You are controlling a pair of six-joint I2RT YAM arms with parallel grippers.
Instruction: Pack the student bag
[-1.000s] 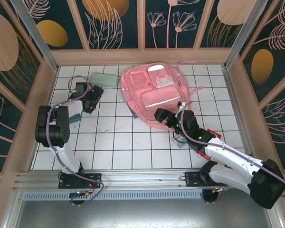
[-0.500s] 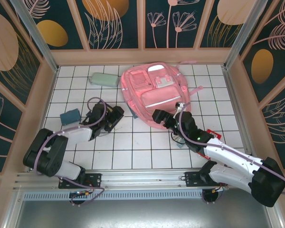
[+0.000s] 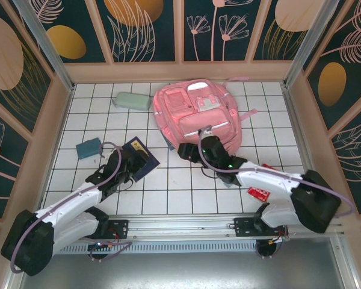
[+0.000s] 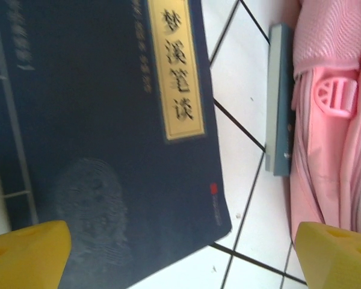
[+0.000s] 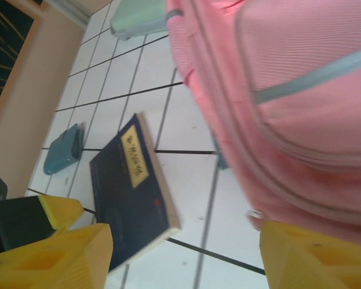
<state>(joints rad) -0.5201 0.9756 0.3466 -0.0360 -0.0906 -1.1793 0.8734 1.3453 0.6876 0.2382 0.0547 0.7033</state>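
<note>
White-tiled tabletop (image 3: pixel 168 189): left arm (image 3: pixel 108 176) has swung over the blue book (image 3: pixel 143 158) beside the student bag (image 3: pixel 198 114), jaws spread, ready to grab; right arm (image 3: pixel 219 159) holds its jaws agape at the bag.

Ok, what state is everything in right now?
Bag: lying flat, front up; main zip cannot tell.
Book: closed, flat, cover up, outside the bag.
Grey book: flat, partly under the bag.
Pencil case: on the table, unpacked.
Teal pouch: on the table, unpacked.
Left gripper: open, over the book.
Right gripper: open, at the bag's near edge.
</note>
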